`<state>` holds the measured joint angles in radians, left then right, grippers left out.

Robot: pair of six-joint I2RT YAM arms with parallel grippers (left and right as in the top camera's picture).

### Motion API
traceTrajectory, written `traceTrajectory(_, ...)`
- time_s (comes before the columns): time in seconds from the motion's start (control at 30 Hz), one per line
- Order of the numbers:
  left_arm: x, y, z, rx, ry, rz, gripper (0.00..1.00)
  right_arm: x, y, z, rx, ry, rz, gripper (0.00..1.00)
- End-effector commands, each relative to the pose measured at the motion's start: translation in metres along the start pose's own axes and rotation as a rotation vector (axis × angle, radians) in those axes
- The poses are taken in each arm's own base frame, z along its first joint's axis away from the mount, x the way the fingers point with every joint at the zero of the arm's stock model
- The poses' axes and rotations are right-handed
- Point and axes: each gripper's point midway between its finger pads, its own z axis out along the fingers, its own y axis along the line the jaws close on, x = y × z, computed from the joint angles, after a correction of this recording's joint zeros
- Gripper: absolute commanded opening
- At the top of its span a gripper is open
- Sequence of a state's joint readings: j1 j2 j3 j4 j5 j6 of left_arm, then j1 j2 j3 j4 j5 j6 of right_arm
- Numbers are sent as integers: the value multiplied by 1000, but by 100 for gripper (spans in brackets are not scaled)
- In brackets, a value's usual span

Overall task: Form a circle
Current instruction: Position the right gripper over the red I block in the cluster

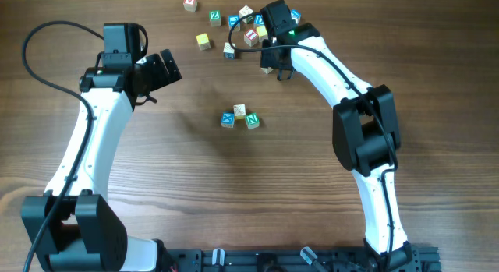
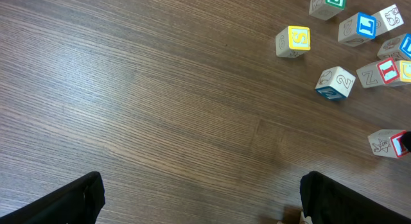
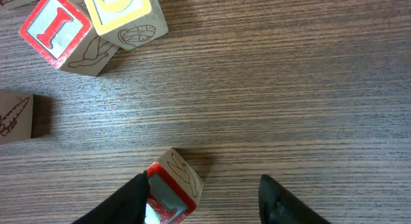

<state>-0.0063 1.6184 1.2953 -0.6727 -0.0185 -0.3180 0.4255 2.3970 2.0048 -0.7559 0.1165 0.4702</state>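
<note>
At mid-table three small letter cubes stand close together in a short arc: a blue-faced cube (image 1: pixel 228 118), a cream cube (image 1: pixel 239 110) and a green-faced cube (image 1: pixel 252 121). My right gripper (image 1: pixel 274 69) (image 3: pixel 204 185) hovers low at the near edge of the scattered cubes, jaws apart. A red-faced cube (image 3: pixel 174 187) (image 1: pixel 267 69) sits tilted against its left finger (image 3: pixel 125 201), and a clear gap separates the cube from the right finger (image 3: pixel 282 201). My left gripper (image 1: pixel 160 69) (image 2: pixel 202 208) is wide open over bare wood, left of the scatter, holding nothing.
Loose letter cubes lie scattered at the far edge: a red Y cube (image 1: pixel 190 2), a green Z cube (image 1: pixel 215 16), a yellow cube (image 1: pixel 203 41) (image 2: pixel 293 41) and a red I cube (image 3: pixel 56 30) beside a yellow-faced cube (image 3: pixel 125 15).
</note>
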Motion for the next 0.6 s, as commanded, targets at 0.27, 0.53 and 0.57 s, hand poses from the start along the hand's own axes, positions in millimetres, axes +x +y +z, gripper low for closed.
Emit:
traceTrajectory(0.27,-1,3,1,-10,-4,-12,100,1,26,-16,-141,5,-295,66)
traceTrajectory(0.53,-1,3,1,-10,-4,-12,100,5,36,-18,-207,9,-449,54)
traceTrajectory(0.57,-1,3,1,-10,-4,-12,100,6,36,-18,-208,8,-448,50)
